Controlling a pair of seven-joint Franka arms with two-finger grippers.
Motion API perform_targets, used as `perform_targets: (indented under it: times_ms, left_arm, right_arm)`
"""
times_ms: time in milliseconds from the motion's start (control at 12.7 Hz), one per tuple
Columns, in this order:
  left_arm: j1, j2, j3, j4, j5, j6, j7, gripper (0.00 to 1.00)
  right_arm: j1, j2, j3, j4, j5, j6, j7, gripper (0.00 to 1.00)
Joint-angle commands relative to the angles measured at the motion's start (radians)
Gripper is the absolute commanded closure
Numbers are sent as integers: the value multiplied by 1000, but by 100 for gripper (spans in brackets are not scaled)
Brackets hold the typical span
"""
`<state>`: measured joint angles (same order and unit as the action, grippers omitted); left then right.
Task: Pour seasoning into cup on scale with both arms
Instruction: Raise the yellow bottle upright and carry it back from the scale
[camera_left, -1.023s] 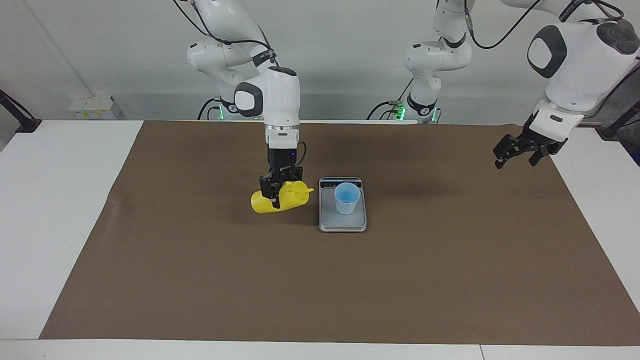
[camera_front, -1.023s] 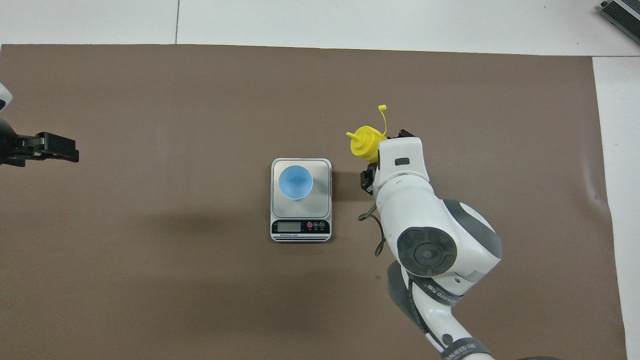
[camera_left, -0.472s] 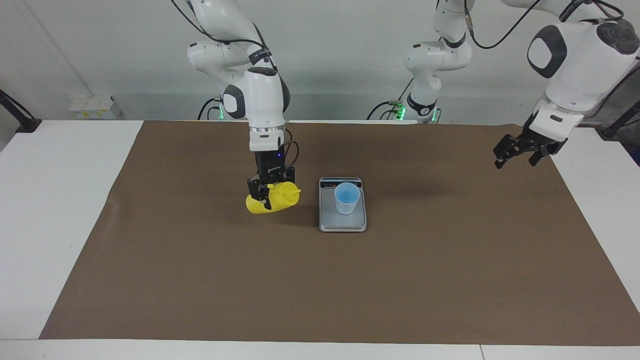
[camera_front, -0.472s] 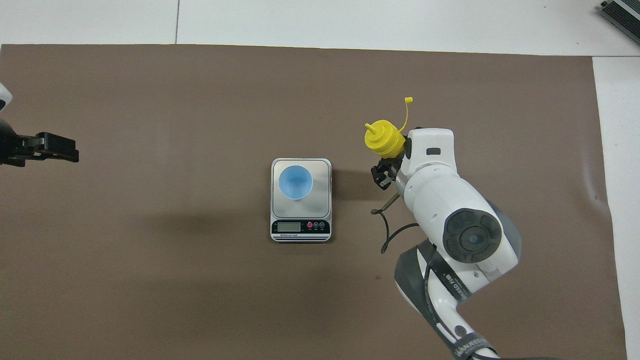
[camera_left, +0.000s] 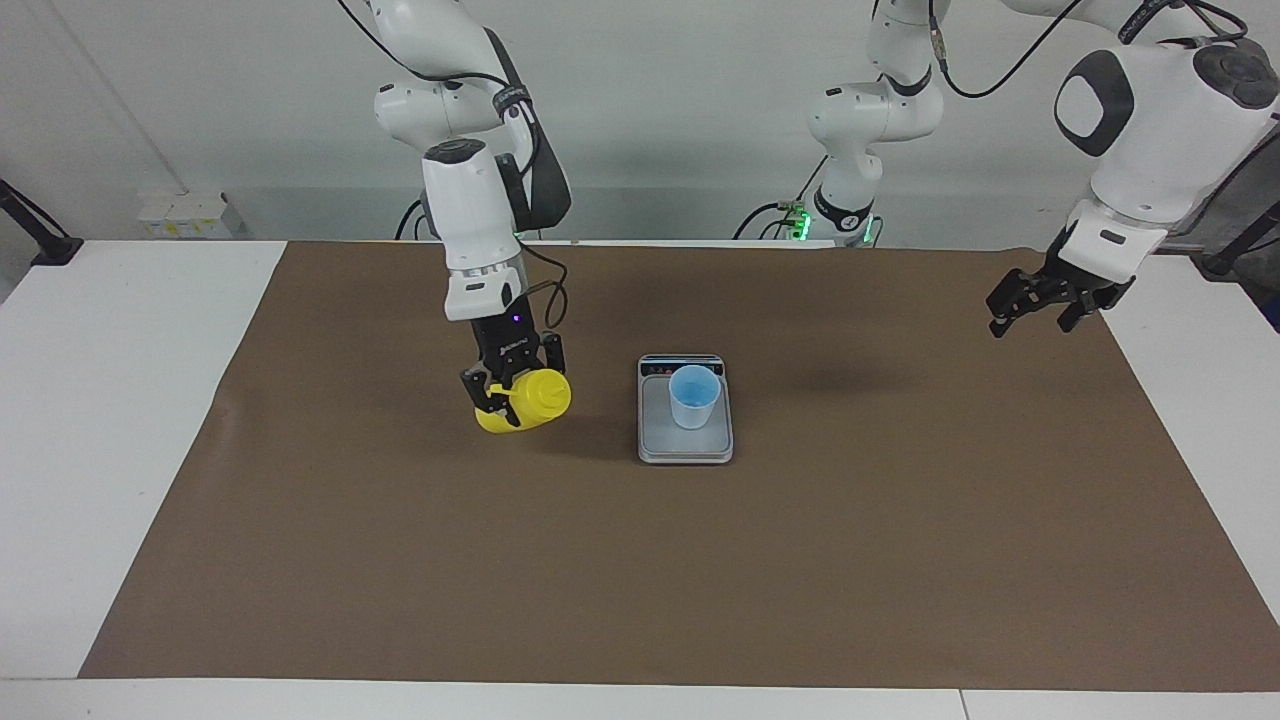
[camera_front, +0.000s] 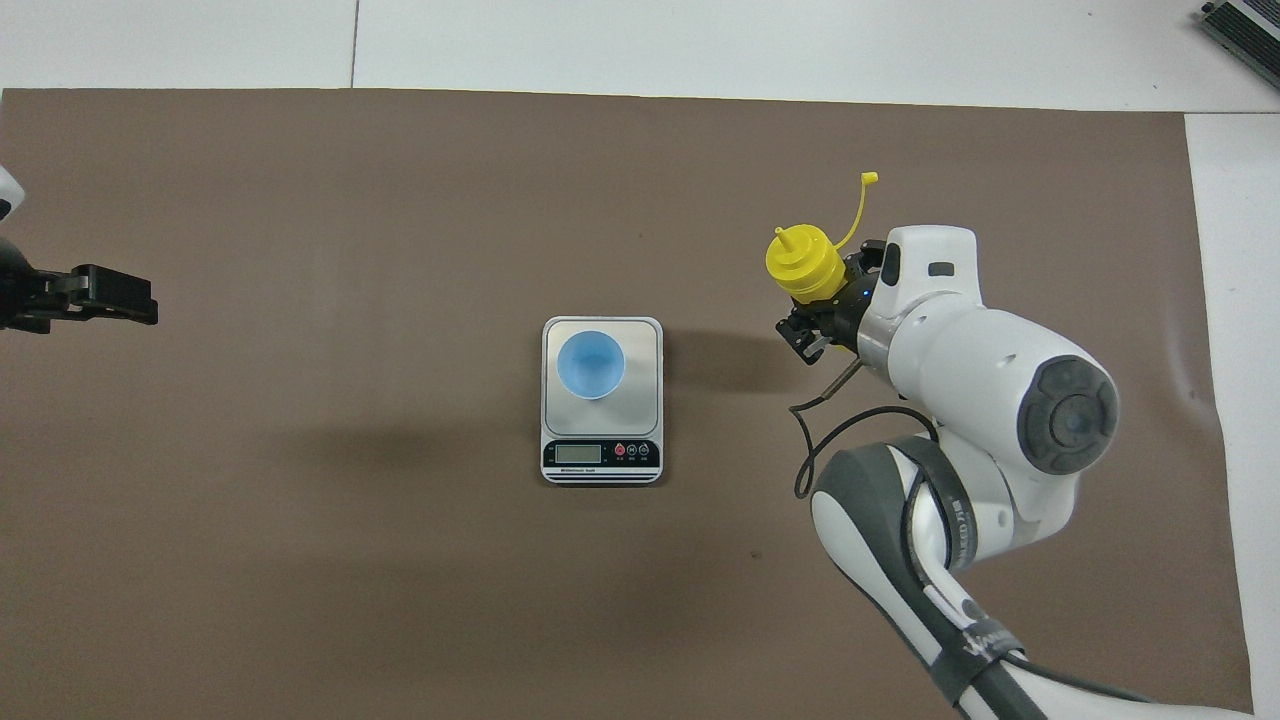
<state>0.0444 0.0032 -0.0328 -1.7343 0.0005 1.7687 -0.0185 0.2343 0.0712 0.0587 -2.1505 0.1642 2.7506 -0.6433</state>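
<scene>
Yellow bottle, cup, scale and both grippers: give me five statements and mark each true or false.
1. The right gripper is shut on the yellow bottle. True.
2. The blue cup stands on the brown mat beside the scale. False: it stands on the scale.
3. The left gripper holds the cup. False: it is open and holds nothing, waiting over the mat's edge at the left arm's end.
4. The bottle is over the cup. False: it is beside the scale, toward the right arm's end.
5. The bottle's cap strap hangs loose. True.

High facing camera across the worktop (camera_left: 60, 420) looking at the arms, overhead camera looking steeply down, both sharing the mat (camera_left: 640, 560) and scale (camera_left: 685, 447), frame centre.
</scene>
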Motion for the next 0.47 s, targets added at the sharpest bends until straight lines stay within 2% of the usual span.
perform_targets:
  times_ms: [0, 236, 394]
  left_arm:
    - [-5, -26, 5, -30, 16, 5, -1, 0]
    - [-5, -26, 5, -30, 16, 6, -1, 0]
    - [-4, -26, 5, -30, 16, 6, 0, 0]
  right_arm:
    - [-53, -22, 10, -6, 269, -38, -293, 51]
    - [-156, -25, 7, -5, 608, -150, -699, 51]
    - [-220, -22, 7, -5, 722, -218, -855, 51]
